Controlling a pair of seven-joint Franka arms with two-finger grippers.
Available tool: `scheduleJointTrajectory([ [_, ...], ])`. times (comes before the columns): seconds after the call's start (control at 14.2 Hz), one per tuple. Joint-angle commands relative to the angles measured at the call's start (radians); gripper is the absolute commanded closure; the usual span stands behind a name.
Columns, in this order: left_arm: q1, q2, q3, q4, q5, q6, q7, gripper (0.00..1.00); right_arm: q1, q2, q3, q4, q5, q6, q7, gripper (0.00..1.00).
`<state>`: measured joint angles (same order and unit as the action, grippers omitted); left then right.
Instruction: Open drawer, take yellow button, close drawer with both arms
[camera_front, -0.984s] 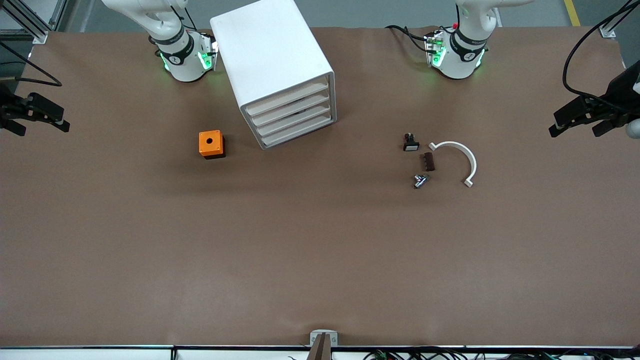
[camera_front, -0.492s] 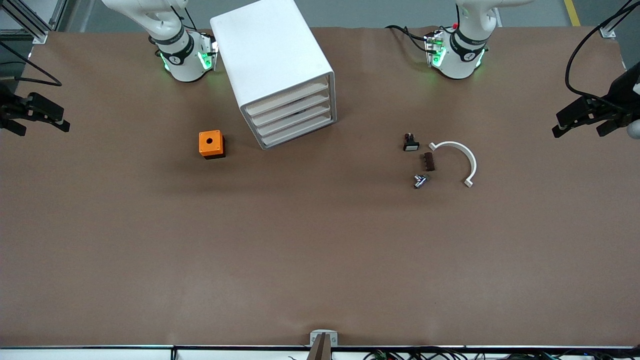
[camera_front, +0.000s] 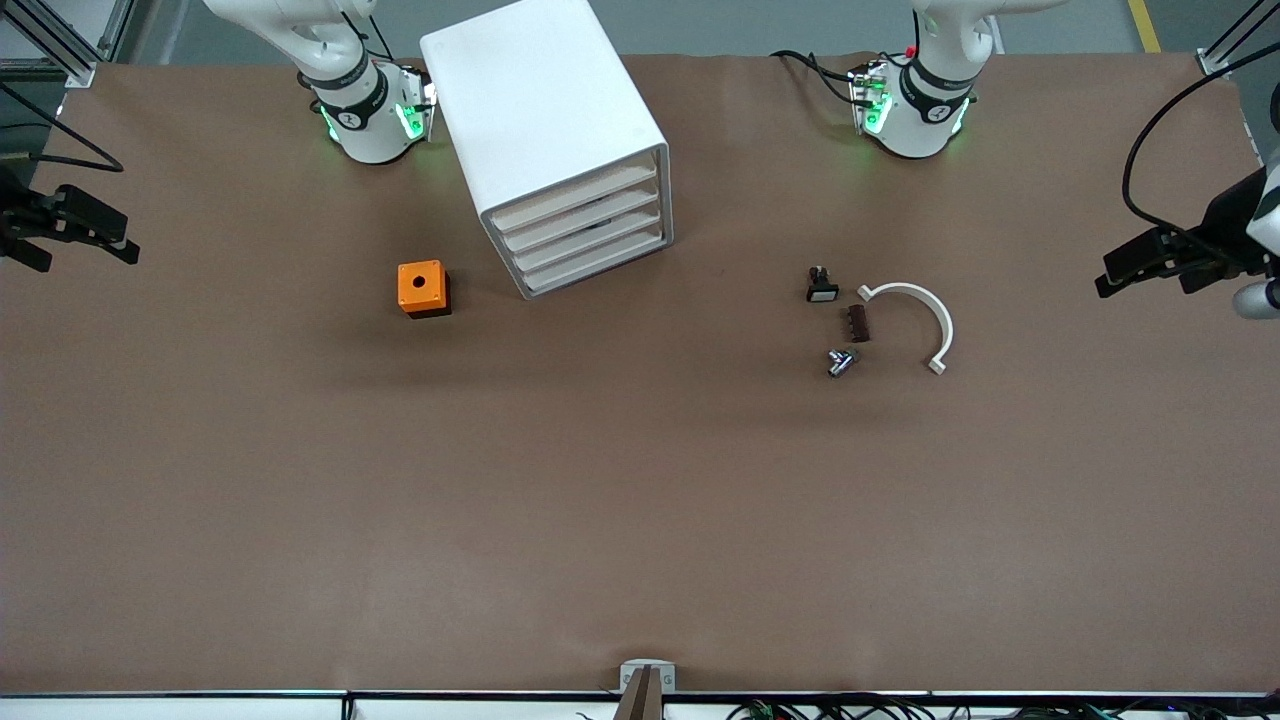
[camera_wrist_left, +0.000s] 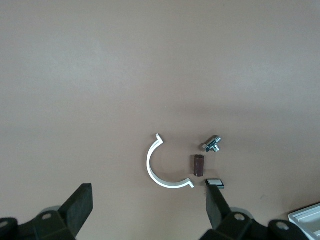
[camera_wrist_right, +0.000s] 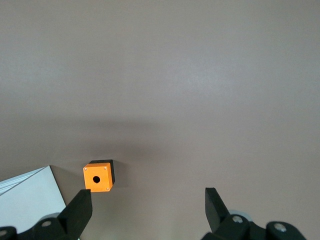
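Over the table's two ends, left end effector and right end effector hang released, empty.

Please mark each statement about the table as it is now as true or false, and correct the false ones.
1. All four drawers of the white cabinet are shut. True.
2. The orange cube lies in a drawer. False: it stands on the table, beside the cabinet toward the right arm's end.
3. The left gripper holds the white curved piece. False: it is open and empty at the left arm's end of the table; the piece lies on the table.
4. The right gripper is open and holds nothing. True.
5. The small brown block lies beside the white curved piece. True.
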<state>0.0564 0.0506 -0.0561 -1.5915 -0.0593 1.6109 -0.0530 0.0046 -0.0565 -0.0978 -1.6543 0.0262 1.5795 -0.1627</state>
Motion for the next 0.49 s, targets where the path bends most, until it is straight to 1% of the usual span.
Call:
scheduleJointTrajectory([
  [0.0,-0.007,0.073,-0.011,0.024,0.009,-0.016,-0.001,0.0,-0.015,0.108,0.01,0.03,0.005,0.005,-0.004,0.0],
  [0.07,-0.013,0.092,-0.014,0.024,0.003,-0.016,-0.017,0.0,-0.015,0.119,0.01,0.036,-0.005,0.005,-0.004,0.0],
  [0.21,-0.044,0.11,-0.039,0.019,-0.013,-0.016,-0.103,0.0,-0.023,0.182,0.006,0.039,-0.008,0.007,-0.004,0.0],
  [0.35,-0.094,0.138,-0.054,0.019,-0.013,-0.029,-0.193,0.0,-0.052,0.195,0.007,0.039,-0.009,0.02,-0.004,0.0],
  [0.42,-0.127,0.159,-0.059,0.028,-0.016,-0.057,-0.262,0.0,-0.048,0.193,0.007,0.039,-0.009,0.019,0.009,0.03],
])
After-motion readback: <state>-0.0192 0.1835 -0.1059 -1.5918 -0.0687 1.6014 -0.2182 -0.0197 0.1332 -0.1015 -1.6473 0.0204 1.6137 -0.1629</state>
